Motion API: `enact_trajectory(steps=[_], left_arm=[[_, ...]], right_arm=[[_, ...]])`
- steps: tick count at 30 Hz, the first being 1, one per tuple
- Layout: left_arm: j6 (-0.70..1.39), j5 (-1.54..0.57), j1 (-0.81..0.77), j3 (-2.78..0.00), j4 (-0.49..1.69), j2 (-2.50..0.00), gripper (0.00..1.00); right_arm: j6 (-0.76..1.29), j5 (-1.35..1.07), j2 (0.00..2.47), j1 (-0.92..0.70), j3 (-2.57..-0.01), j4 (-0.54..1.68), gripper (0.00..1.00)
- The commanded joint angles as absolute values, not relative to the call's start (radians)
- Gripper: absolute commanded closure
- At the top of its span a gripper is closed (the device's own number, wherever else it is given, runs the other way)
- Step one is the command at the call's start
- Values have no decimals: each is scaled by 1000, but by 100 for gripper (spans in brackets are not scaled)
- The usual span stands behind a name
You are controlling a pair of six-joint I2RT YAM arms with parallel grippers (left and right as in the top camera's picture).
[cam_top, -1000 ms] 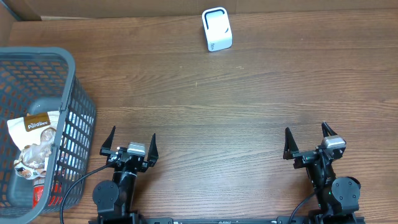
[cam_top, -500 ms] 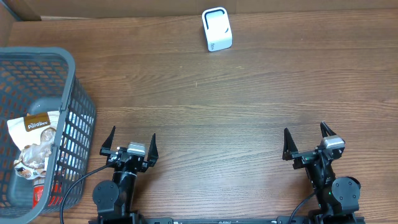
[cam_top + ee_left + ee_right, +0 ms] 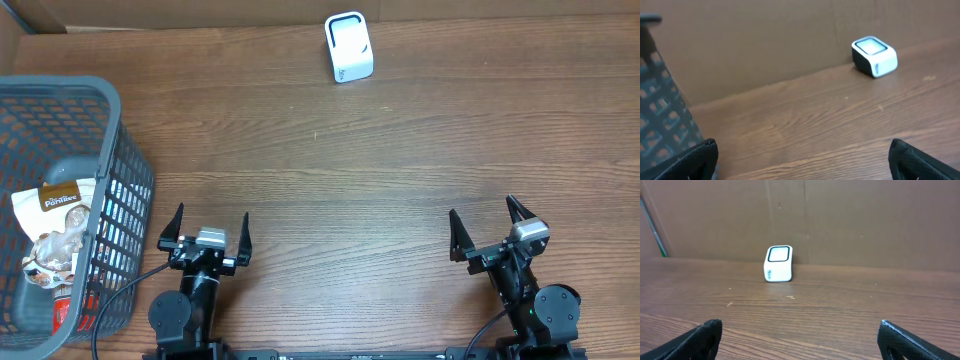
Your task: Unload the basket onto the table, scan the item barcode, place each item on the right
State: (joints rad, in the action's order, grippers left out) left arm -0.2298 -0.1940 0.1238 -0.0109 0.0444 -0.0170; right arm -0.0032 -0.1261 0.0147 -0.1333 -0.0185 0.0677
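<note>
At the left edge of the desk point(image 3: 350, 150), inside the basket point(image 3: 128, 210), reach for the bag point(image 3: 55, 235), likely light, soft and crinkly, and pinch its top seam with 1 of 2 wide-spread, empty claws, left claw point(image 3: 212, 222) or right claw point(image 3: 483, 222).

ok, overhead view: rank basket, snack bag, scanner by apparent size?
1. basket: largest by far, even cut off by the frame edge.
2. snack bag: lying inside the basket, partly hidden.
3. scanner: smallest.
</note>
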Motion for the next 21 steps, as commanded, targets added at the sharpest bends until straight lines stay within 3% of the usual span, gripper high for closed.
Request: enact_trajectory(steps=[1, 12, 21], left_arm=[[-29, -177, 118, -7, 33, -6, 0], [8, -177, 118, -214, 109, -53, 0], [7, -230, 118, -596, 229, -387, 0]], right_arm=[[1, -136, 3, -140, -9, 55, 0], [1, -136, 16, -140, -125, 130, 0], [0, -136, 193, -140, -421, 287, 0]])
